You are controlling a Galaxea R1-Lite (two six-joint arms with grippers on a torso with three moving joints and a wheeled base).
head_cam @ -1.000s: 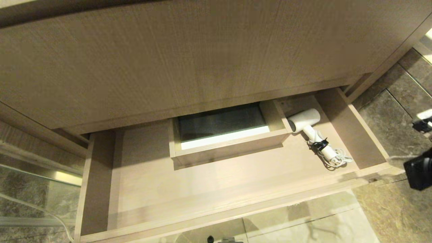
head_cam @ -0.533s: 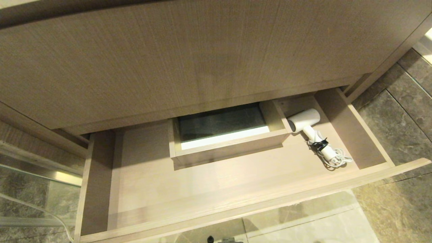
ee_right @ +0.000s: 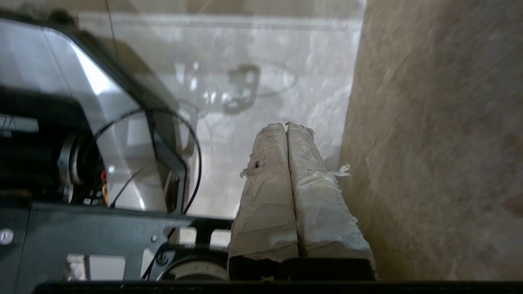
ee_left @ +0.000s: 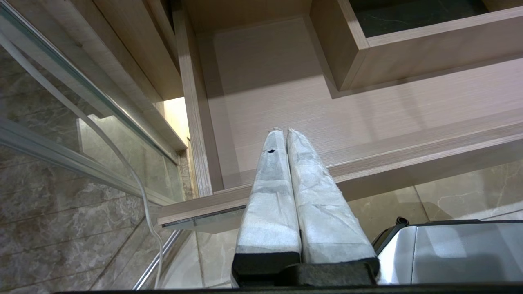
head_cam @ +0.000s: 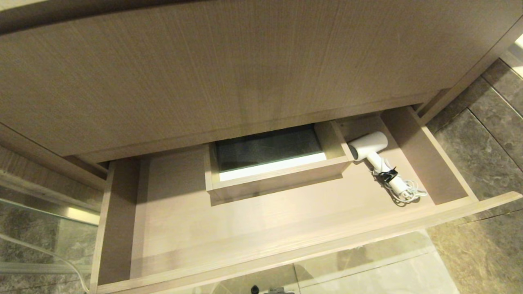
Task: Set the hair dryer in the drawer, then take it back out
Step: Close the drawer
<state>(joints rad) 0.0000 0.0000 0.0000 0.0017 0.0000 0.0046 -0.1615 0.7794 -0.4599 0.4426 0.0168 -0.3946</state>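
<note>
The light-brown wood-grain drawer point(head_cam: 286, 241) stands pulled open below me. In its right compartment lies the small white hair dryer point(head_cam: 369, 149), barrel toward the back, its coiled cord point(head_cam: 406, 194) bunched near the drawer's front. Neither arm shows in the head view. My left gripper point(ee_left: 284, 130) is shut and empty, hanging in front of the left end of the drawer point(ee_left: 367, 163). My right gripper point(ee_right: 285, 125) is shut and empty, pointing down at the pale floor beside my base, away from the drawer.
A boxed rectangular cutout point(head_cam: 278, 163) rises in the middle of the drawer floor. A tall wood-grain panel point(head_cam: 229, 69) overhangs the drawer's back. Glass panels and a white cable point(ee_left: 110, 143) stand at the left. Dark marble floor tiles point(head_cam: 482, 155) lie to the right.
The right arm, seen at the head view's right edge a second ago, has withdrawn out of that view. The hair dryer and drawer have not moved.
</note>
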